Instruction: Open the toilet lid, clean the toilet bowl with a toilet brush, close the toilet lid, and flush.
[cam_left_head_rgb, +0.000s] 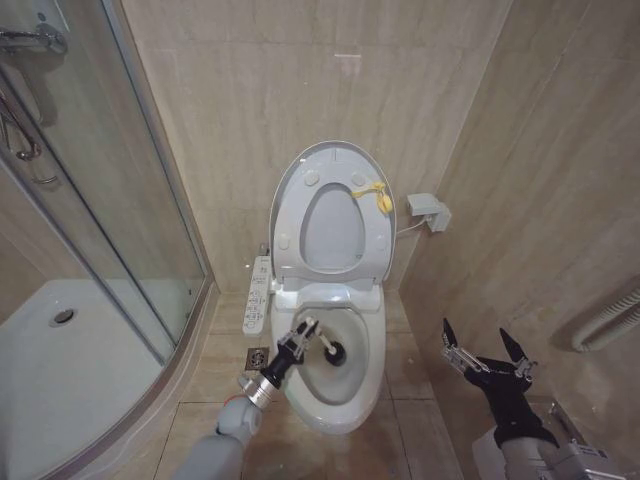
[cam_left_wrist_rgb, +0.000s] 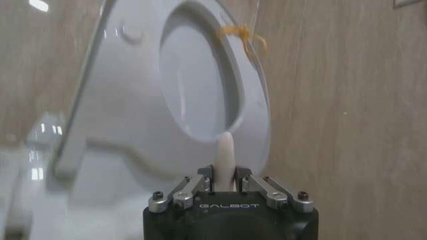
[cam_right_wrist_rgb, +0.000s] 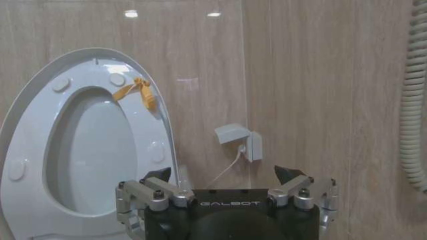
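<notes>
Left end effector (cam_left_head_rgb: 303, 332) clenches the light, stiff toilet brush (cam_left_head_rgb: 331, 350) by its thin handle; right end effector (cam_left_head_rgb: 487, 353) hangs released, right.

- Toilet lid (cam_left_wrist_rgb: 133, 100): blurred in the left wrist view, upper edge cut by the frame; in the right wrist view its lower end sits behind the right gripper (cam_right_wrist_rgb: 227, 175) body.
- Toilet brush (cam_left_wrist_rgb: 225, 155): the left wrist view gives a short handle stub between the left gripper (cam_left_wrist_rgb: 225, 172) fingers; bristle head hidden.
- Toilet bowl (cam_left_head_rgb: 370, 380): left rim partly covered by the left arm; water level cannot be told.
- Button panel (cam_left_head_rgb: 258, 295): markings too small to read.
- Shower enclosure (cam_left_head_rgb: 90, 250): cut off at the left edge.
- Corrugated hose (cam_right_wrist_rgb: 415, 100): both ends out of frame.
</notes>
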